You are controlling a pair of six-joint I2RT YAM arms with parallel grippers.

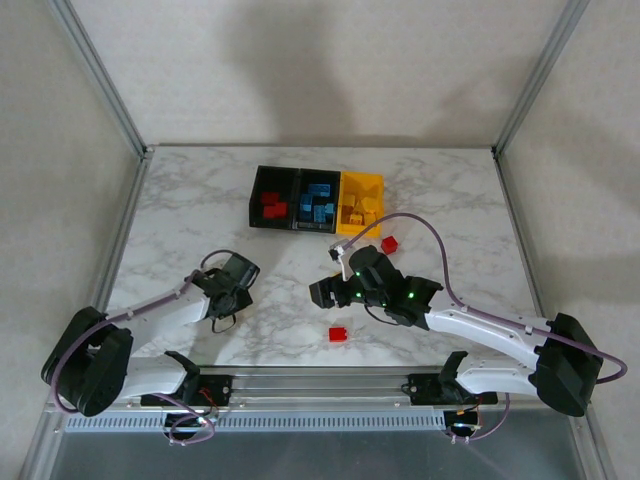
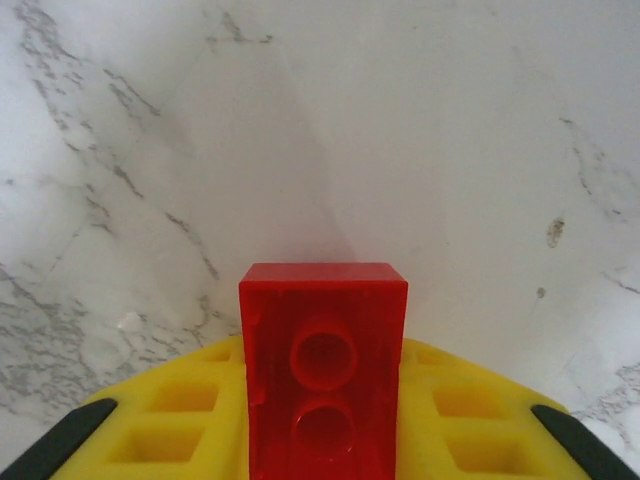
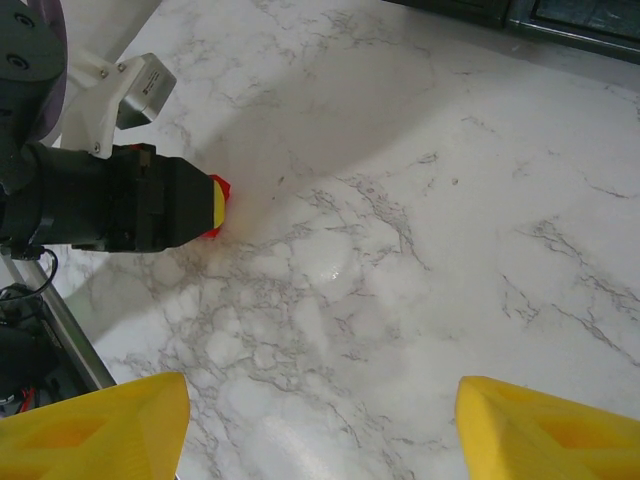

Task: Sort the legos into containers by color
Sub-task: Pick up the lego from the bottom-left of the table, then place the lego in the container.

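One glossy rectangular red brick point(image 2: 322, 330) sits clamped in the left gripper point(image 2: 322, 405).

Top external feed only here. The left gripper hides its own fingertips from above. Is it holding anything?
Observer: Yes. The left wrist view shows the left gripper shut on a small red studded plastic brick, clamped between its yellow fingers.
Operator: Lifted yet?
Observer: Can't tell. The right wrist view shows that red tip low by the white marble table, but whether it touches is unclear.
Operator: Other arm loaded?
Observer: No. The right gripper is open, with bare marble between its own yellow fingers.
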